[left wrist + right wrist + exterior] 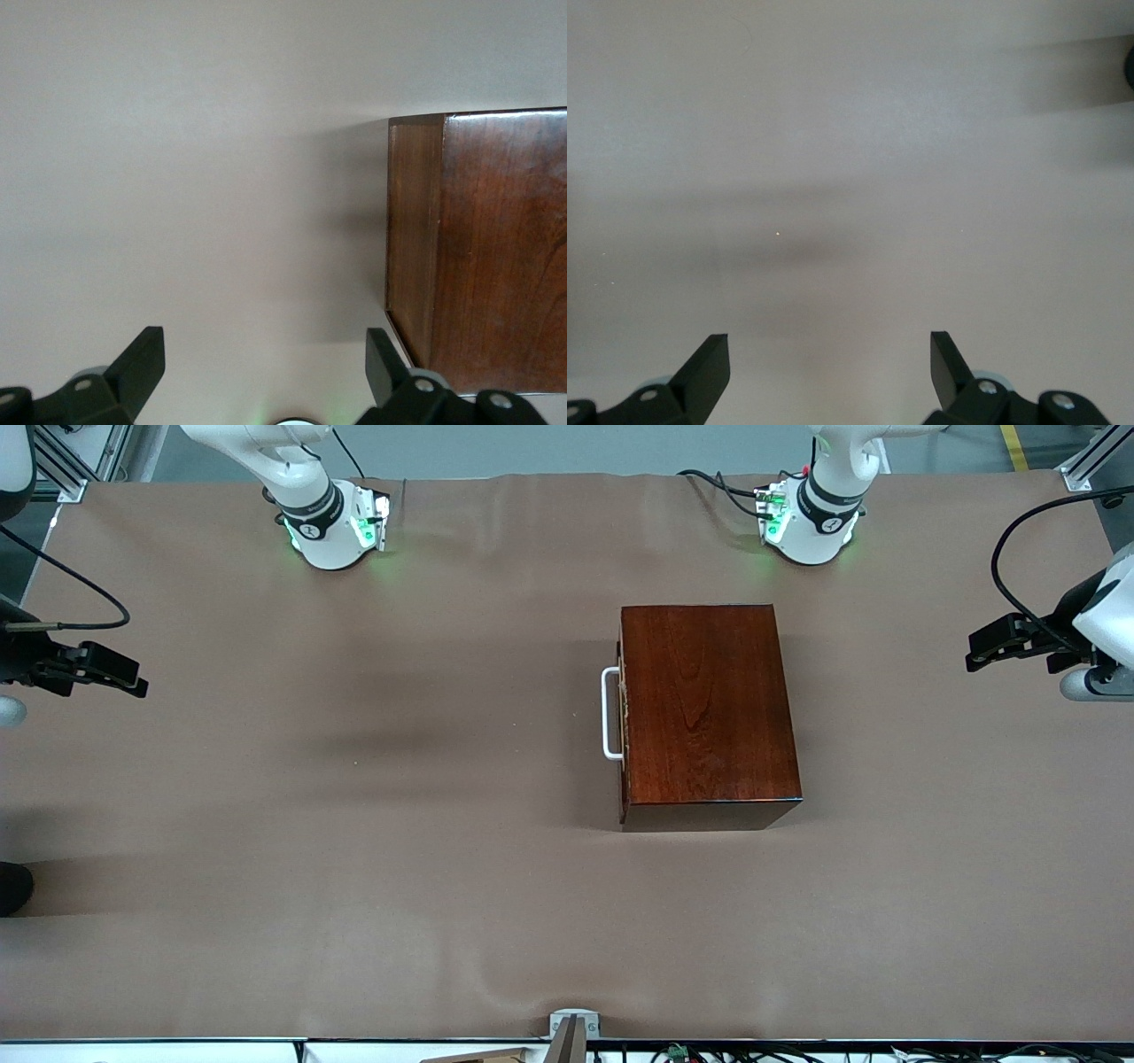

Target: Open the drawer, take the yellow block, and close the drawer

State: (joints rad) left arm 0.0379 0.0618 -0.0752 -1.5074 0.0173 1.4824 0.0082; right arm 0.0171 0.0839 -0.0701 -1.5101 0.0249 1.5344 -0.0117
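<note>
A brown-covered table (pixel 354 824) carries one glossy reddish-brown wooden box (pixel 707 708), drawer shut.

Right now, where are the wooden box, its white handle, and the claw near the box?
wooden box (pixel 709 708): front view, middle of its glossy top.
white handle (pixel 609 713): front view, long bar of the drawer's handle.
left tool (pixel 266 367): left wrist view, midway between its open fingertips, over bare table beside the box.

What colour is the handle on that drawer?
White: the U-shaped handle on the closed drawer, clearest in the front view.
</note>
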